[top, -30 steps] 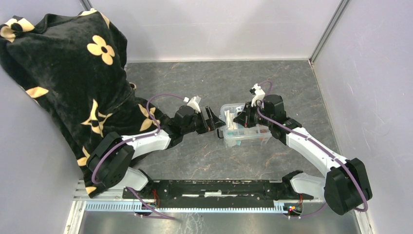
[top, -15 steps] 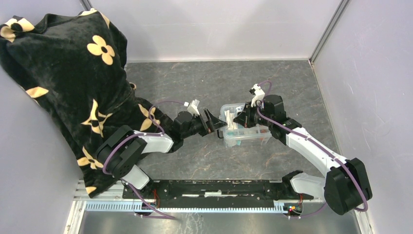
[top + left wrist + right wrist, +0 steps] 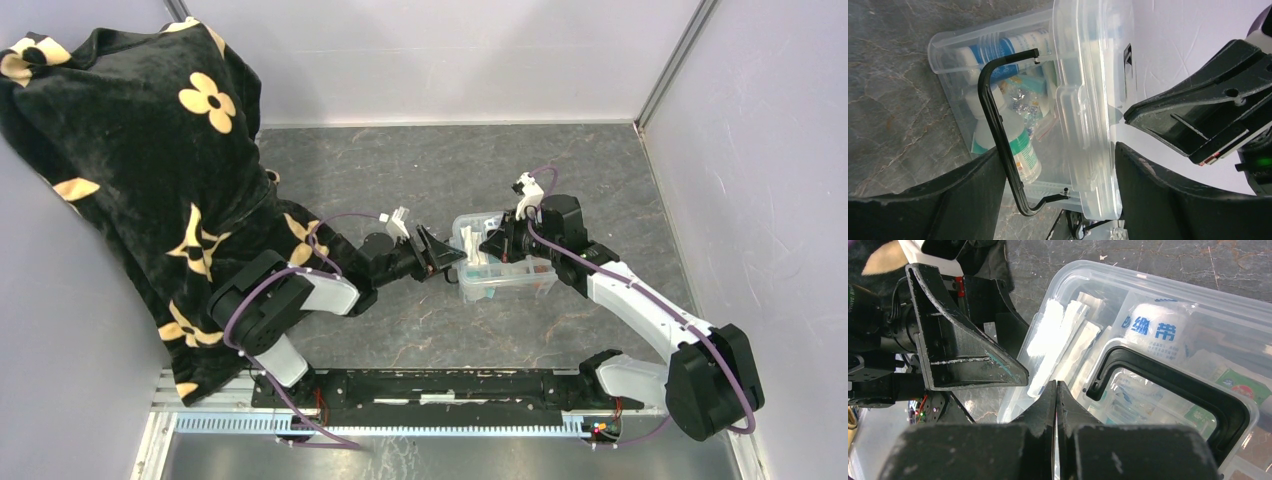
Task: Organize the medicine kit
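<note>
Medicine kit [image 3: 510,272]: rigid, slick, likely light; take by black handle [image 3: 1178,379]. Left tool [image 3: 448,258] spread wide at left end; right tool [image 3: 1056,387] closed, empty.

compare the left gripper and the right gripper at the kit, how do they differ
The left gripper's jaws stand wide apart; the right gripper's are pressed shut. The left gripper straddles one end of the medicine kit, by its black handle; the right gripper sits over the kit with nothing visible between its fingers. Both have black fingers and are at the kit.
</note>
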